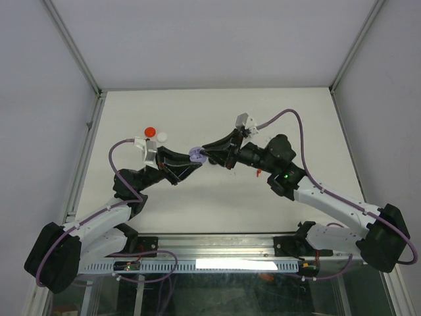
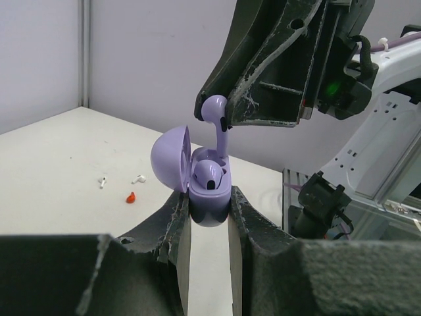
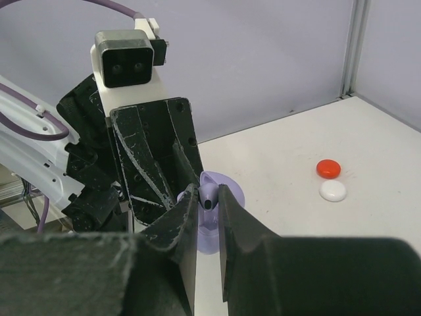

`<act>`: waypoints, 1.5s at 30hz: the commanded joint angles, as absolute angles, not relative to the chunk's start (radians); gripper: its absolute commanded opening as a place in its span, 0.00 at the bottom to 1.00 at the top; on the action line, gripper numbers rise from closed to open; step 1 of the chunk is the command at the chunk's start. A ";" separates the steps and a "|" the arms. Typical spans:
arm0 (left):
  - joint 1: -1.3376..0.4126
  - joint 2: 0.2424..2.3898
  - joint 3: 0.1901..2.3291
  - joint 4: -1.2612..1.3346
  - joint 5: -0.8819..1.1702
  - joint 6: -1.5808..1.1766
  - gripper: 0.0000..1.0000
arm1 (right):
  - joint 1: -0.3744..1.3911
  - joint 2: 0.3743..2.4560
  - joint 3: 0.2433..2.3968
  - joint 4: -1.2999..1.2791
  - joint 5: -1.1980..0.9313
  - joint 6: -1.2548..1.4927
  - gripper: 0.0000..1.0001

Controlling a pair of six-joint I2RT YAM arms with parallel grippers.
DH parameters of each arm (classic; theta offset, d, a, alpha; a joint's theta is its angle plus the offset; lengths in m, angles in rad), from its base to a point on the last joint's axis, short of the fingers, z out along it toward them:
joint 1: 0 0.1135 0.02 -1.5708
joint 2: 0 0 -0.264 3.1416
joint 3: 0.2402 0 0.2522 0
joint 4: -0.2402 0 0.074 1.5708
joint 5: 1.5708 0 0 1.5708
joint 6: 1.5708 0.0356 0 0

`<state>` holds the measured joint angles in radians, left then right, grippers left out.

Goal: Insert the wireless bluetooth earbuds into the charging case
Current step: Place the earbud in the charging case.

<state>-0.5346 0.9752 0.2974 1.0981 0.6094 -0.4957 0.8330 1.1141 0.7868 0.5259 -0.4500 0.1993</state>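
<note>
We judge an insertion is under way: nearest, our left jaws clamp the glossy lavender plastic charging case [image 2: 210,205], lid [image 2: 170,158] open, one lavender earbud [image 2: 209,175] lying in its well, above the white tabletop [image 2: 52,171]. Just above, our right jaws pinch the head of the other lavender stemmed earbud [image 2: 221,128], its stem at the case's mouth; the next move calls for a short straight descent, then release.

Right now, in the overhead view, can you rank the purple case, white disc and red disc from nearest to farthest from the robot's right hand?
1. Purple case, mid-table, just off the right hand.
2. White disc, off to the left.
3. Red disc, just beyond it, leftmost.
</note>
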 commanded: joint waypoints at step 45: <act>-0.525 0.979 0.342 1.205 0.597 -0.581 0.00 | 0.861 1.084 0.761 0.623 -0.466 0.201 0.15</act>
